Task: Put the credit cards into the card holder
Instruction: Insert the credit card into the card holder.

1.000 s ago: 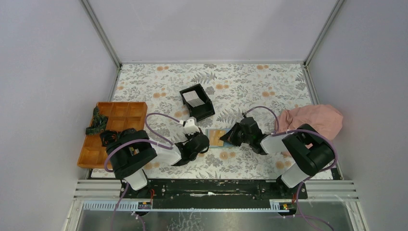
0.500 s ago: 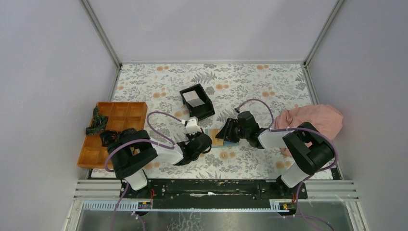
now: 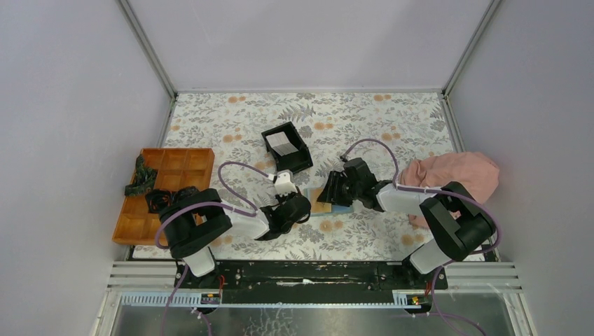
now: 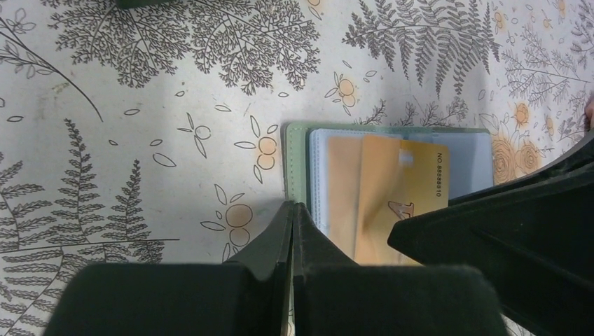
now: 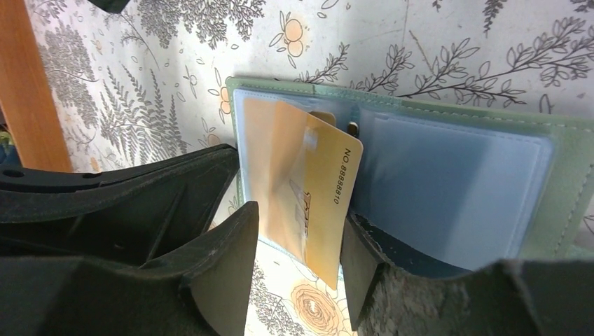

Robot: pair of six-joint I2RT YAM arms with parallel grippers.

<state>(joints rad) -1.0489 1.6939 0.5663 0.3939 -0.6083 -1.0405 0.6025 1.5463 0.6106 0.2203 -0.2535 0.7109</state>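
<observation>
Right wrist: 1 card (image 5: 308,189), 1 wallet (image 5: 560,203)

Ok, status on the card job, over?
Left claw shut, tip at edge of card holder. Right claw open around gold card, partly in sleeve, tilted. Nothing in the way.

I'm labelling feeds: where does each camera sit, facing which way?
Top external: overhead behind the bases, facing the table; left arm and right arm show.
Left wrist: looks down past the shut left gripper at the card holder.
Right wrist: low, facing the gold card past the open right gripper.
Wrist views share card and holder.
</observation>
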